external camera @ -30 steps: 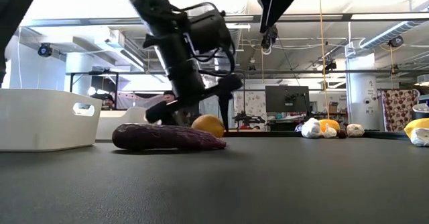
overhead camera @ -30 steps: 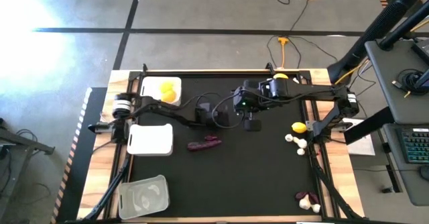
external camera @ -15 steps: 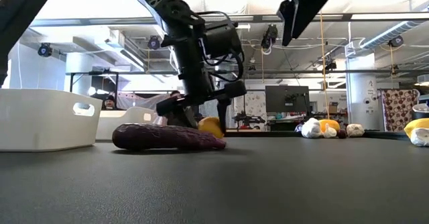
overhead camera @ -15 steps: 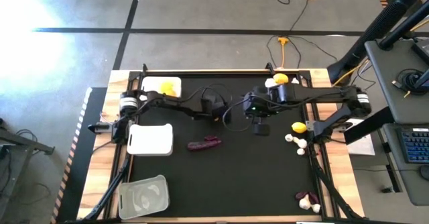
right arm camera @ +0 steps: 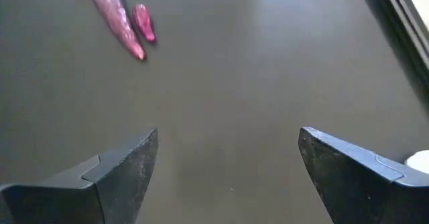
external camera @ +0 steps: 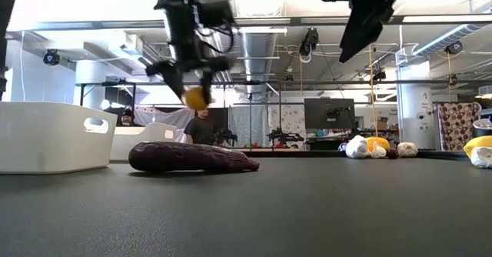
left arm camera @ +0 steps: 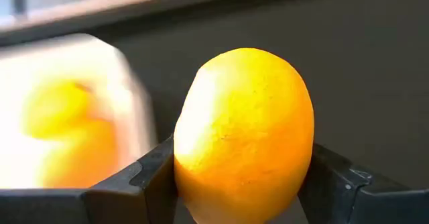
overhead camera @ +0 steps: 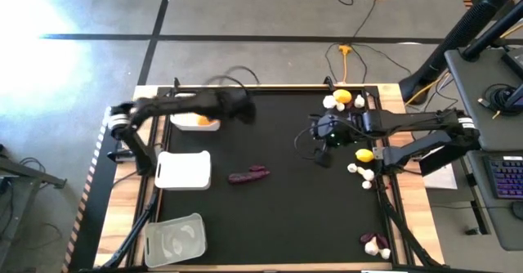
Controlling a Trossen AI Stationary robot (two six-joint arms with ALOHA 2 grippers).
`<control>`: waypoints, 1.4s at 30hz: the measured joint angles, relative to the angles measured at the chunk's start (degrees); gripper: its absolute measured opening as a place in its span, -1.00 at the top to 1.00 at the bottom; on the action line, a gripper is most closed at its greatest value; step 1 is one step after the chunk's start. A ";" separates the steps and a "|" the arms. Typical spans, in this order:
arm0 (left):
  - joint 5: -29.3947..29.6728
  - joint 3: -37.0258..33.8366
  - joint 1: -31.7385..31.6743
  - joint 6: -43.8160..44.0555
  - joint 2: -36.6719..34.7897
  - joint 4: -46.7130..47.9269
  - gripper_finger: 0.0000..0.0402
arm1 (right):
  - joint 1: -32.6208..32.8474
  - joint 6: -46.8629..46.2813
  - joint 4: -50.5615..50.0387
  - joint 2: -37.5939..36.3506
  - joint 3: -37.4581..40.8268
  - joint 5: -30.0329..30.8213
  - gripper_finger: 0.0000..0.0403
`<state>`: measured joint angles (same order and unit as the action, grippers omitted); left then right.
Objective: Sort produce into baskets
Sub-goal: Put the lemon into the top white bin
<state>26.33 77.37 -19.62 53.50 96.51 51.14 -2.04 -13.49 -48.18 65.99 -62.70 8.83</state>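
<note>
I am in the carry step of the sorting job. My left gripper (left arm camera: 238,184) is squeezed tight on a small round yellow-orange fruit (left arm camera: 242,133), one finger on each side. In the low view the fruit (external camera: 195,97) hangs high above the black worktop (overhead camera: 286,199). From above, that arm is blurry, and it reaches over the far left corner, close to the white tray with orange fruit in it (overhead camera: 198,123). I think the next move is to bring the fruit over that tray, go down low, and then let go so it does not bounce out.

My right gripper (right arm camera: 228,167) is wide open and holds nothing. It hovers over the right part of the worktop, near a small yellow fruit (overhead camera: 364,154) and some little white garlic bulbs (overhead camera: 360,172).

A long dark purple sweet potato piece (overhead camera: 248,175) lies in the middle. Just left of it sits an empty-looking white tray (overhead camera: 182,170). A clear plastic tray (overhead camera: 174,239) sits at the near left corner. More produce waits at the far right edge (overhead camera: 341,98) and the near right corner (overhead camera: 374,243).

The left arm hides part of the far tray, so I cannot count its fruit. I cannot tell if the clear tray holds anything.
</note>
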 joint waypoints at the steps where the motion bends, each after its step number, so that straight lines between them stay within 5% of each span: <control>1: 0.10 -0.26 -1.89 -1.54 -1.23 1.72 -0.11 | 0.00 -0.51 1.57 -0.37 1.14 -0.14 -0.75; 10: -1.90 -8.18 -14.67 -13.80 -4.59 4.93 -0.11 | -0.20 -6.51 8.00 1.27 4.97 -0.38 -0.75; 18: -6.86 -16.29 -17.81 -17.86 -4.59 -7.24 -0.17 | -2.03 -8.49 8.20 5.25 2.01 0.15 -0.75; 25: -1.43 -17.71 -17.91 -19.42 -3.98 -7.85 -0.33 | -6.95 -11.28 7.12 10.24 -2.03 6.06 -0.75; 34: -3.16 -16.48 -17.90 -24.33 -5.56 -6.88 -0.54 | -18.24 -16.93 -4.21 15.37 -6.17 8.80 -0.75; 42: -9.80 -15.18 -17.50 -26.81 -8.80 -4.07 -0.57 | -31.98 -8.92 -12.06 17.43 -8.17 9.19 -0.75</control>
<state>16.54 62.19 -37.12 26.69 87.71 47.06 -34.03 -22.41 -60.24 83.42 -70.87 18.02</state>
